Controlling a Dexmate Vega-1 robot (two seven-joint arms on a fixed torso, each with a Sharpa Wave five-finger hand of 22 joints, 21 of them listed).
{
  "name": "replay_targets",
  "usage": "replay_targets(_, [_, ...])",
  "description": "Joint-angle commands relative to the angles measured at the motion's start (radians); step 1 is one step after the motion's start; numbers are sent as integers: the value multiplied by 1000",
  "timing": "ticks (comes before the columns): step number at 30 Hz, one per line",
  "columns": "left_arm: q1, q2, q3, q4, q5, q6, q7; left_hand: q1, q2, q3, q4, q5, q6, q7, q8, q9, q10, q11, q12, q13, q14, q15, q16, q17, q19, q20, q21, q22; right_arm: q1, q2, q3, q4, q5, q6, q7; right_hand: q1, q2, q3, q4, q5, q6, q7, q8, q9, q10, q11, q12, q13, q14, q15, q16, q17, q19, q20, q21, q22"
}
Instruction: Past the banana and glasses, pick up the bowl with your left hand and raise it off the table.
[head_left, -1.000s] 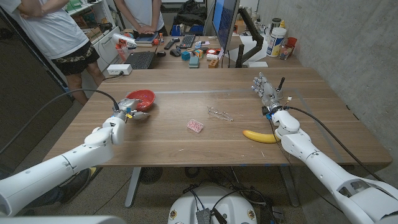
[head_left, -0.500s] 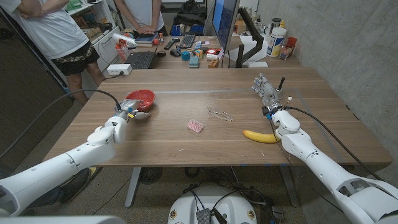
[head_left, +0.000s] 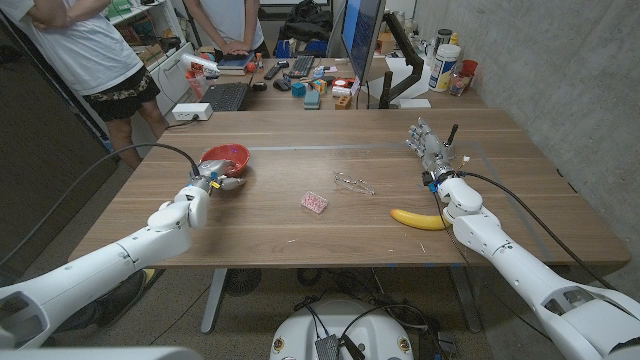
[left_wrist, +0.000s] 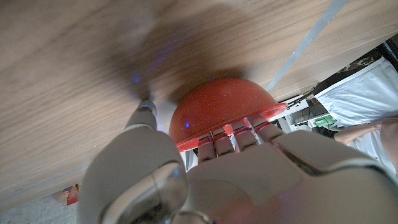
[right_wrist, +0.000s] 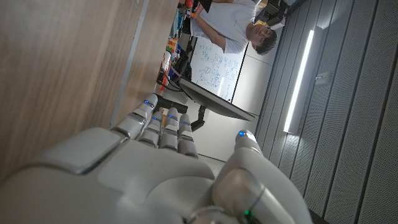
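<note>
We see the red bowl (head_left: 226, 157) standing on the wooden surface (head_left: 300, 235) toward its left side, well apart from the other things. Our left robot hand (head_left: 213, 180) has reached the bowl's near rim. In the left wrist view the fingers (left_wrist: 225, 138) lie over the bowl's (left_wrist: 217, 112) rim and reach inside, while the thumb (left_wrist: 142, 118) stands beside the bowl's outer wall; we cannot tell whether the thumb touches the wall, so whether this robot hand (left_wrist: 205, 174) really grips the bowl is not clear to us. The bowl's base seems to sit on the wood.

Near the middle of the surface lie the glasses (head_left: 354, 183), and just in front of them, toward the left, a small pink packet (head_left: 314, 202). The banana (head_left: 418, 218) lies toward the right, near our right arm.

Our right robot hand (head_left: 427, 142) is held level above the surface beyond the banana, with its fingers apart and nothing in them; the right wrist view shows its fingers (right_wrist: 163, 127) stretched out side by side.

Behind the surface stands a second desk (head_left: 300, 85) with a keyboard (head_left: 224, 96), a monitor (head_left: 362, 40) and small clutter. Two people (head_left: 90, 50) stand at the far left.
</note>
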Motion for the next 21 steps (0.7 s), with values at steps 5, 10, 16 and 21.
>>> replay_targets(5, [10, -29, 1, 8, 16, 44, 66, 167, 30, 43, -47, -10, 117, -49, 40, 4, 165, -47, 41, 19, 179, -126, 49, 16, 254, -56, 108, 12, 0, 1, 1, 5, 5, 5, 7, 4, -6, -3, 1, 6, 4, -8, 4, 4, 10, -1, -2, 6, 8, 3, 3, 3, 6, 2, 5, 3])
replay_targets(10, [23, -33, -10, -5, 2, 61, 81, 270, 51, 71, -46, -60, 213, -54, 68, 7, 287, -46, 62, 31, 310, -168, 65, 7, 396, -86, 163, 1, 1, 2, 0, 9, 7, 6, 14, 4, -6, -3, 1, 6, 4, -8, 4, 4, 9, -1, -3, 6, 7, 4, 3, 3, 6, 2, 5, 3])
replay_targets(16, [44, -39, -26, -11, -19, 63, 122, 347, 62, 87, -33, -119, 343, -60, 102, 10, 407, -40, 79, 52, 486, -185, 86, 16, 539, -128, 219, -7, 7, 4, -4, 16, 5, 4, 19, 4, -6, -4, 2, 6, 4, -8, 4, 4, 8, -2, -3, 6, 7, 3, 3, 3, 6, 2, 5, 3])
replay_targets(21, [53, -44, -33, -12, -30, 65, 148, 376, 62, 89, -29, -125, 432, -60, 129, 10, 490, -43, 98, 80, 587, -188, 108, 36, 620, -142, 256, -6, 17, 10, -9, 29, 4, 8, 29, 4, -6, -4, 1, 6, 4, -8, 4, 4, 7, -3, -3, 6, 7, 3, 3, 3, 6, 1, 5, 3])
